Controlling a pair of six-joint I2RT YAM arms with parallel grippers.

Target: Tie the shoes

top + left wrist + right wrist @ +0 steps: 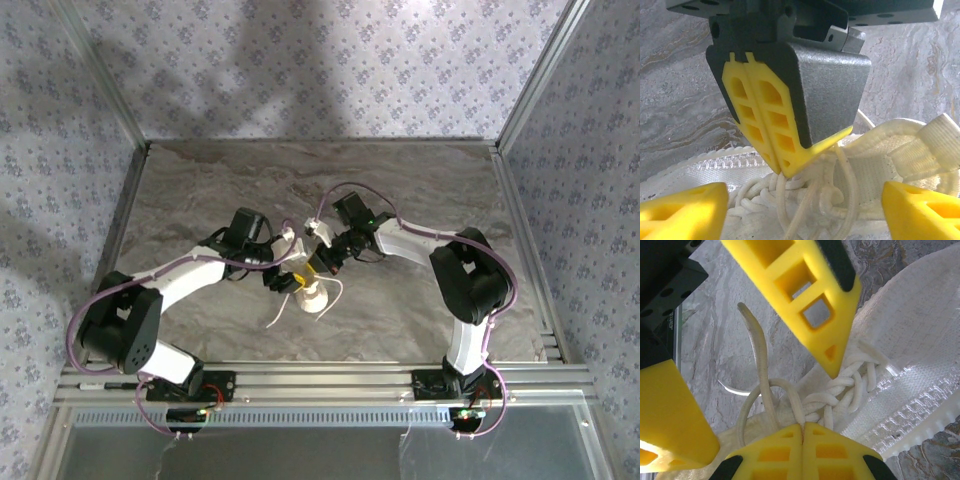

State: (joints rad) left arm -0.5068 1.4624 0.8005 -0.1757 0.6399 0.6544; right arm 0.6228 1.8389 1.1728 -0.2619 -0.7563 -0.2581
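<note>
The small cream fabric sneaker lay mid-width on the grey marbled desk, toward its near edge. The left tool was spread above it. The right tool was pressed together at the thin white laces. The laces looked limp and light, so grip a single strand beside the knot.

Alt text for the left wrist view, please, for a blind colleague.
The shut right gripper points its yellow tips down into the laces of a white sneaker. The left gripper stands open, a finger at each lower corner. Marble table behind.
</note>
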